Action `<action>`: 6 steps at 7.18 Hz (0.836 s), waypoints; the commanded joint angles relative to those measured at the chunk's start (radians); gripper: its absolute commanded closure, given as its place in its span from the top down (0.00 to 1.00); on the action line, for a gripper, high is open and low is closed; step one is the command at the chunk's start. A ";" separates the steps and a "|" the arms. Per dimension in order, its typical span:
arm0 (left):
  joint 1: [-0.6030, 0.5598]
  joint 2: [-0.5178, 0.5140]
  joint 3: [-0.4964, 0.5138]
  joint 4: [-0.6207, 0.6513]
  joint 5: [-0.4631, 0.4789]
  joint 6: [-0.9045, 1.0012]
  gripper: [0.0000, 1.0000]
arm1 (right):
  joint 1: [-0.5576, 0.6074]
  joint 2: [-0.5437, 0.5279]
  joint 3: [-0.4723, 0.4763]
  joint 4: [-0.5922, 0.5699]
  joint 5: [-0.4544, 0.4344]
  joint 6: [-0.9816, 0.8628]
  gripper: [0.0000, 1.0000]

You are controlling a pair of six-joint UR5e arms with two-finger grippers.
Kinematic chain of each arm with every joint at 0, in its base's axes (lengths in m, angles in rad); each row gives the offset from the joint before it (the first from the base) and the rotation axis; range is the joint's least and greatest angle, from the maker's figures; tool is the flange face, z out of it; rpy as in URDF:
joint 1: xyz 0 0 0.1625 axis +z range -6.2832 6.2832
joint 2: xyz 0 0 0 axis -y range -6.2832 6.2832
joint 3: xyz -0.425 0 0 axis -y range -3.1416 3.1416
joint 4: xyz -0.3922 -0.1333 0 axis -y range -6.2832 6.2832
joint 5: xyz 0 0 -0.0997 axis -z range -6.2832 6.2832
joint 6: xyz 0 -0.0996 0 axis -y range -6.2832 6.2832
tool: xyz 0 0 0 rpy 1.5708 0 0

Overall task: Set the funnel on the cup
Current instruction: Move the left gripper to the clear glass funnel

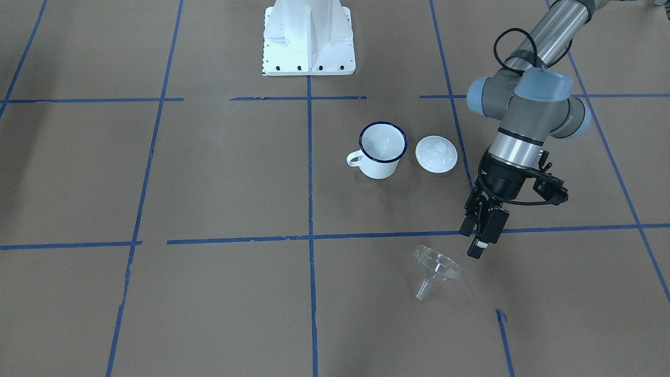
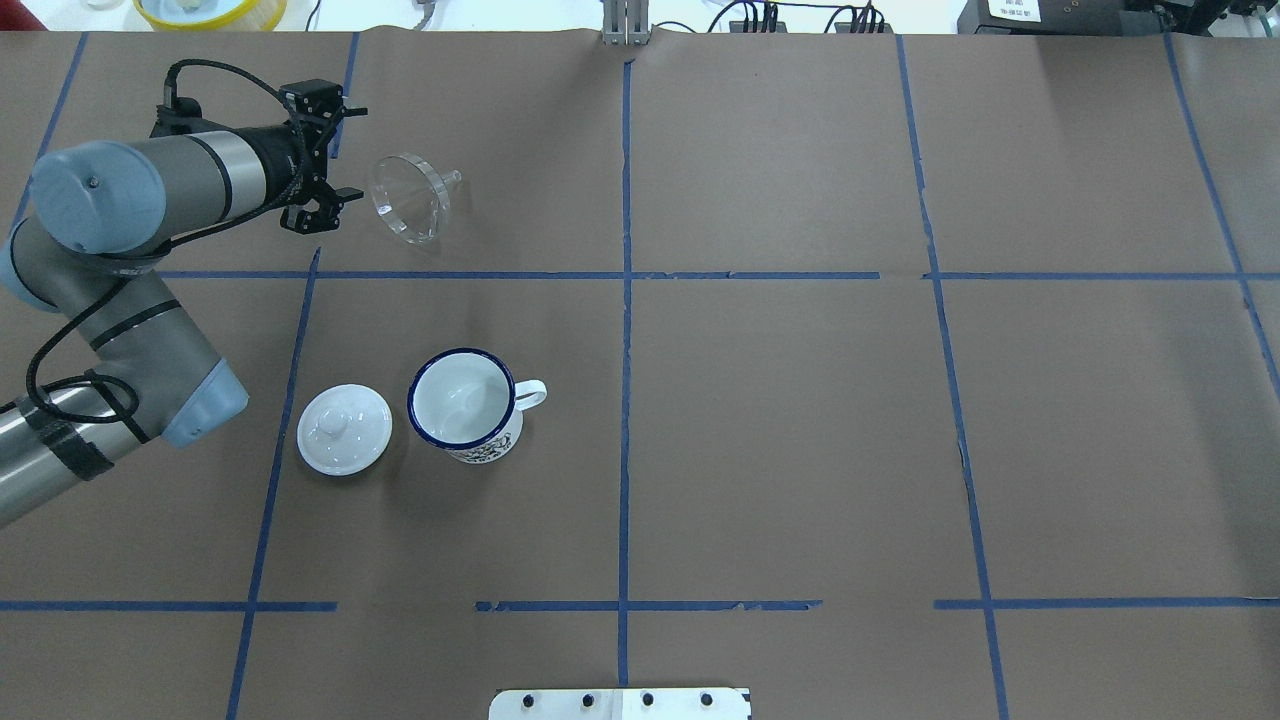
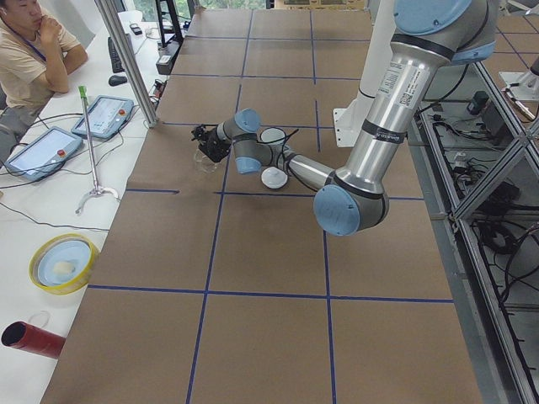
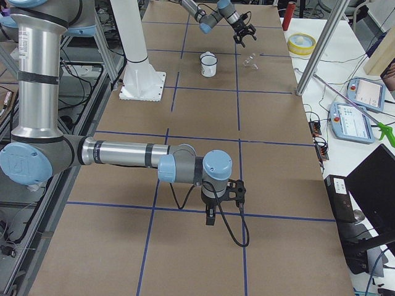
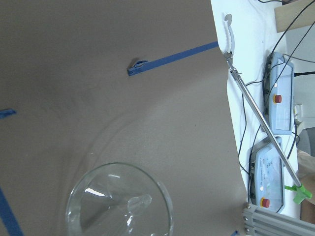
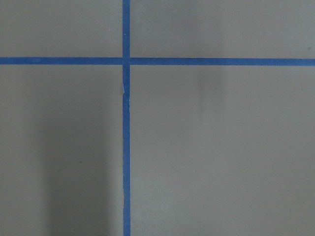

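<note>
Funnel (image 1: 435,268) lies on its side on the table (image 1: 209,183), wide rim toward the left gripper (image 2: 345,152), which hovers just beside it, fingers spread, holding nothing. Cup (image 1: 382,151) upright, well apart from funnel, lid (image 1: 436,153) just beside it. Right gripper (image 4: 210,217): spread

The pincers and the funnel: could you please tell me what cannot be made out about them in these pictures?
Right pincer: shows only in the exterior right view, open.
Funnel: the left wrist view's bottom edge cuts off its rim.
Left pincer: out of frame in its own wrist view.
Cup: the dark print on its side is too small to read overhead.
</note>
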 commanded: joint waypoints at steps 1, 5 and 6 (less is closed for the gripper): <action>0.006 -0.045 0.135 -0.130 0.007 0.004 0.96 | 0.000 0.000 -0.002 0.000 0.000 0.000 1.00; 0.010 -0.123 0.236 -0.145 0.007 0.031 0.85 | 0.000 0.000 -0.002 0.000 0.000 0.000 1.00; 0.012 -0.128 0.238 -0.145 0.007 0.031 0.79 | 0.000 0.000 0.000 0.000 0.000 0.000 1.00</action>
